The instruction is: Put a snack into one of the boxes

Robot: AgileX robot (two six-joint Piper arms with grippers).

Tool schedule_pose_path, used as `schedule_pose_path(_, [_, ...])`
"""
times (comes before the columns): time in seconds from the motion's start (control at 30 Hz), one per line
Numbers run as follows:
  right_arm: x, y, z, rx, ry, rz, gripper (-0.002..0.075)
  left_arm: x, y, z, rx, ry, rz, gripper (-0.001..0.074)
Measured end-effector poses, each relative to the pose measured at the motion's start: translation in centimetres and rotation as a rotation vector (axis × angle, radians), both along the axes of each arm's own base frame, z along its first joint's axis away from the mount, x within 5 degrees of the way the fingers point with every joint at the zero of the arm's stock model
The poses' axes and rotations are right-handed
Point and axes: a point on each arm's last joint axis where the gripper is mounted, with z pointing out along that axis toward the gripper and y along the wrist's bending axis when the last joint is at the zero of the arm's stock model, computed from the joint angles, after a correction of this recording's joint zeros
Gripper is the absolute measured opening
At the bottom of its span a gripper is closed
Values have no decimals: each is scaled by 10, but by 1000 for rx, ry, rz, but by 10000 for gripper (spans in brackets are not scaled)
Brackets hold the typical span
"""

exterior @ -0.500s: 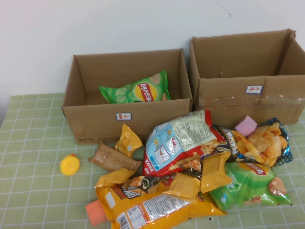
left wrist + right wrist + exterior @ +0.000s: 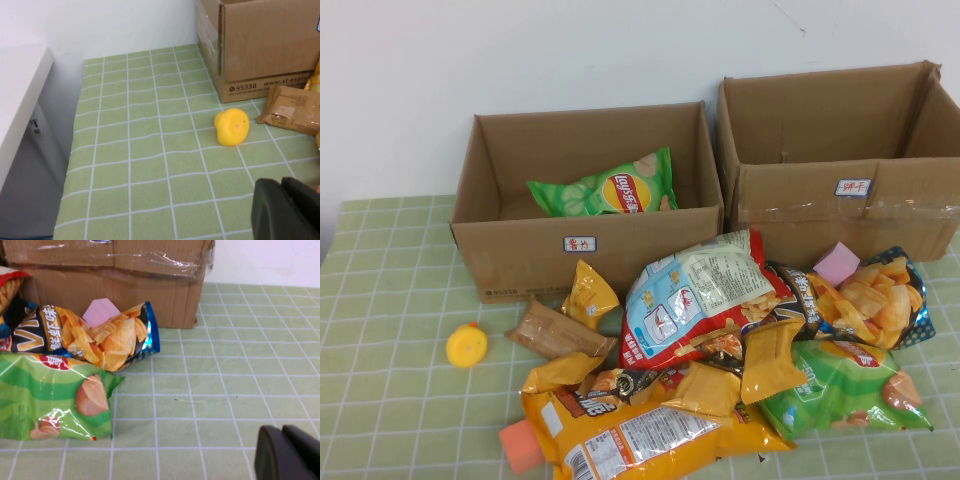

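Observation:
Two open cardboard boxes stand at the back: the left box holds a green Lay's bag, and the right box shows no contents. A pile of snack bags lies in front: a red-and-blue bag, a yellow bag, a green bag and a black-and-blue chips bag. Neither gripper shows in the high view. My left gripper is shut and empty, low over the table near a yellow toy. My right gripper is shut and empty, beside the green bag.
A brown packet and small yellow packets lie by the left box. A pink block rests on the chips bag and an orange block lies at the front left. A white ledge borders the table's left edge.

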Motion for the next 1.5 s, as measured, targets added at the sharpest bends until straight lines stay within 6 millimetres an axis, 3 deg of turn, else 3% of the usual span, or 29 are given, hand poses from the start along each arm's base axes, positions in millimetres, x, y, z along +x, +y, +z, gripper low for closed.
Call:
schedule_pose_path(0.47, [0, 0, 0, -1, 0, 0, -2, 0, 0, 0, 0, 2, 0, -2])
schedule_pose_path(0.67, [0, 10, 1, 277, -2, 23, -2, 0, 0, 0, 3, 2, -1, -2])
schedule_pose_path(0.93, [-1, 31, 9, 928, 5, 65, -2, 0, 0, 0, 3, 2, -1, -2])
schedule_pose_path(1.07, [1, 29, 15, 1034, -47, 50, -2, 0, 0, 0, 3, 2, -1, -2])
schedule_pose_path(1.27, [3, 24, 20, 1010, -131, 34, -2, 0, 0, 0, 3, 2, -1, -2])
schedule_pose_path(1.37, [1, 25, 31, 756, -194, 114, -2, 0, 0, 0, 0, 2, 0, -2])
schedule_pose_path(1.5, [-2, 26, 74, 444, -299, 221, -2, 0, 0, 0, 0, 0, 0, -2])
